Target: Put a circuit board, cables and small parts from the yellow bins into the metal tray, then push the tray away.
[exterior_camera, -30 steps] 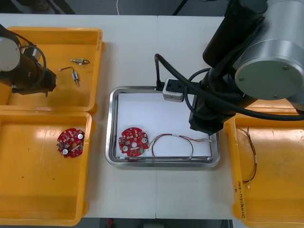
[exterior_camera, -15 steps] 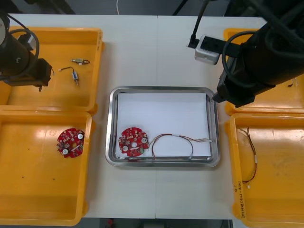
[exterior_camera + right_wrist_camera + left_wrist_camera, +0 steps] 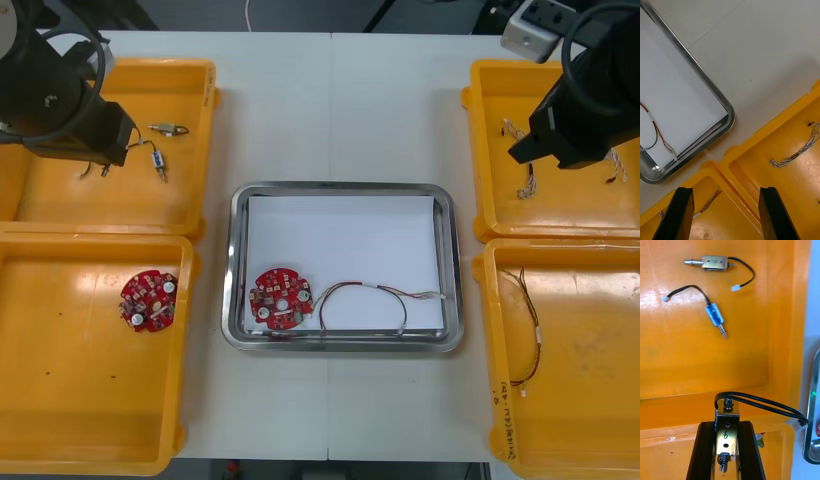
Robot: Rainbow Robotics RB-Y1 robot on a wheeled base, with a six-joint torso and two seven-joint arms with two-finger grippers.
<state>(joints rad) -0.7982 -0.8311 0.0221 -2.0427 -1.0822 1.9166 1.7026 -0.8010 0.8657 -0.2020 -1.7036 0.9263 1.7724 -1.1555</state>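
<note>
My left gripper (image 3: 725, 450) is shut on a small metal part (image 3: 726, 427) with a looped black cable, held above the far left yellow bin (image 3: 190, 70). Two more small metal parts (image 3: 714, 262) (image 3: 715, 315) lie on that bin's floor beyond the fingers. The metal tray (image 3: 340, 189), white inside, holds a round red circuit board (image 3: 279, 299) and a red and yellow cable (image 3: 370, 295). My right gripper (image 3: 728, 217) is open over the far right bin, with a twisted blue and white cable (image 3: 793, 153) lying beyond its fingers.
A second circuit board (image 3: 149, 300) lies in the near left bin (image 3: 90, 440). The near right bin (image 3: 590, 420) holds a red and yellow cable (image 3: 527, 330). Bare table lies beyond the tray.
My right arm has swung from over the tray's right side to above the far right bin. My left arm has shifted a little toward the tray with the small part in its grip.
</note>
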